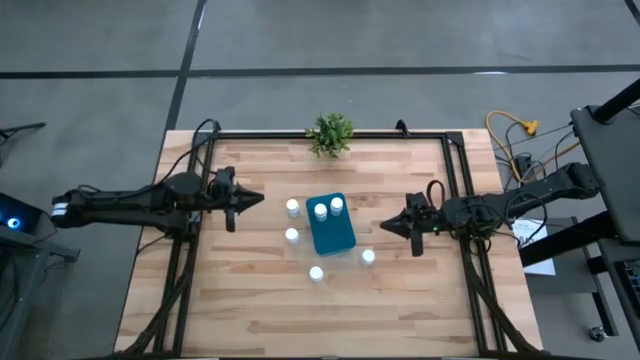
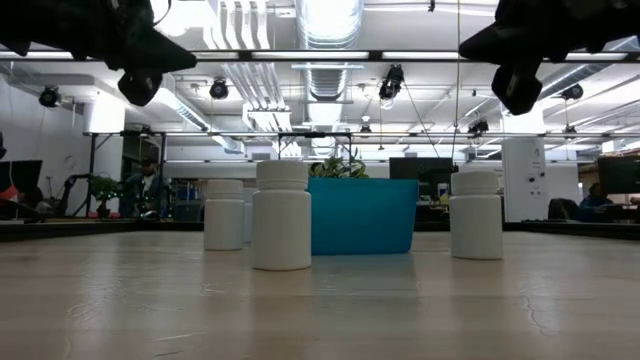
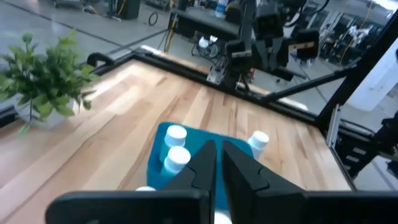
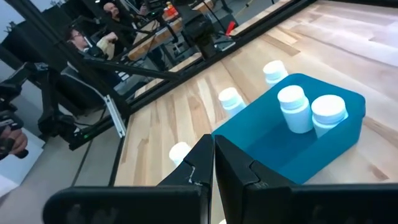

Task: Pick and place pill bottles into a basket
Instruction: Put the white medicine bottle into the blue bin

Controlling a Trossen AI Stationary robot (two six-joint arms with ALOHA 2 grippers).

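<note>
The teal basket (image 1: 331, 232) stands mid-table with two white pill bottles (image 1: 320, 211) (image 1: 337, 204) upright inside it. Several more pill bottles stand upright on the wood around it, among them one (image 1: 292, 207) to its left and one (image 1: 368, 256) to its right. My left gripper (image 1: 258, 199) hovers shut above the table left of the basket, pointing at it, with nothing between the fingers (image 3: 219, 158). My right gripper (image 1: 386, 228) hovers shut on the basket's right, also pointing at it, and holds nothing (image 4: 214, 152). In the low view both grippers hang well above the bottles.
A small green potted plant (image 1: 331, 132) stands at the table's far edge behind the basket. A black frame rail (image 1: 455, 180) runs around the tabletop. Bare wood lies toward the near edge. People sit beyond the table (image 4: 93, 46).
</note>
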